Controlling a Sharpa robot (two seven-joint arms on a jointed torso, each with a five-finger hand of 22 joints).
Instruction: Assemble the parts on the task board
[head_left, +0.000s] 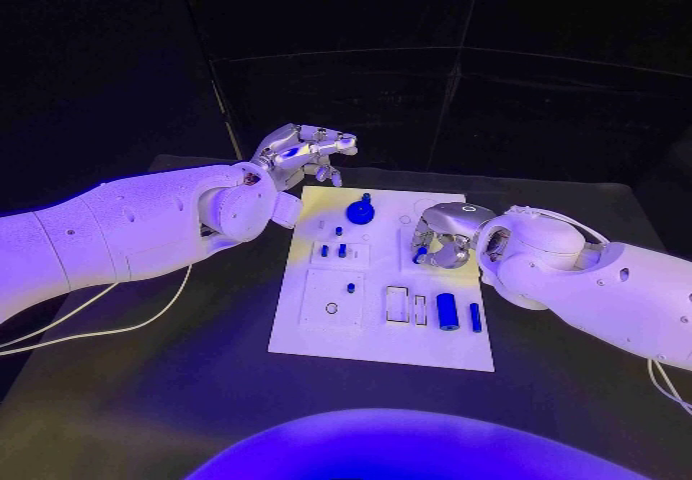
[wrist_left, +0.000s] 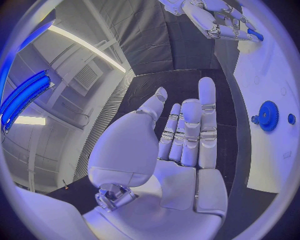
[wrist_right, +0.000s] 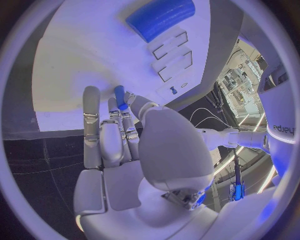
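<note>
A: What is the right hand doing?

B: It sits over the right side of the task board, just right of centre in the head view, fingers curled downward. In the right wrist view a small blue part is pinched between the thumb and a fingertip, held just above the white board. I take it for a short peg, though the fingers hide most of it.

A: And the arm's pose?

B: The right arm comes in from the right edge of the frame and angles up-left, wrist bent so the palm faces the board.

A: The left hand?

B: It is off the board, above its upper left corner, over the black surface. The left wrist view shows the palm flat and the fingers partly bent and slightly apart, holding nothing and touching nothing. The left arm enters from the left edge and reaches toward the upper centre.

A: Where are the other parts?

B: A blue gear lies near the board's top edge, centre of the frame; the left wrist view has it at the right with a small blue button-like piece beside it. Small blue pegs sit in the board's upper left area. A blue cylinder lies in the lower right part of the board, with a thinner blue pin just to its right.
</note>
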